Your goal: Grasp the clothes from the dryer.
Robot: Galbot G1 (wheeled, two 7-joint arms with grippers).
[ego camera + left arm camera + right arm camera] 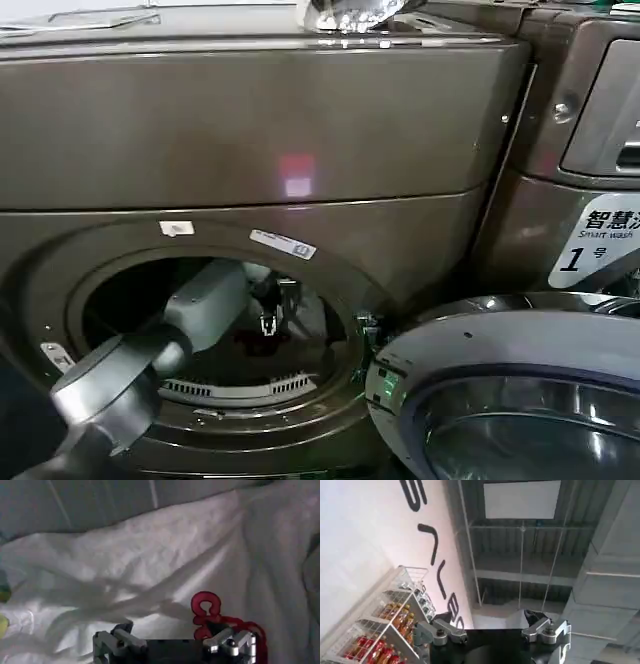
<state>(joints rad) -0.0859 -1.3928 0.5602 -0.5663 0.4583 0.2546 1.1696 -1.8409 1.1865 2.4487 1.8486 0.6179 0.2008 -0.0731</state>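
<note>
Dryer: we face the bronze-brown dryer [300, 130], its round porthole open and its grey-rimmed glass door [510, 390] swung out toward our right.
Label: a white label marked 1 [598, 243] sits on the brown panel to the right of the porthole.
Left gripper: we see the left gripper [272, 310] reaching through the porthole into the drum; in the left wrist view its fingers [120, 642] are spread apart, hovering just above the fabric and clasping nothing.
Clothes: the clothes [165, 565] lie inside the drum, a rumpled pale grey-white heap; a red looping print shows on it just beside one fingertip, and a bit of yellow-green cloth [3, 625] shows at the heap's edge.
Right gripper: our right gripper [492, 630] points up toward the ceiling, fingers spread and empty.
Room: a wire rack of bottles [385, 625] stands against a white wall with dark lettering, under exposed ceiling ducts.
</note>
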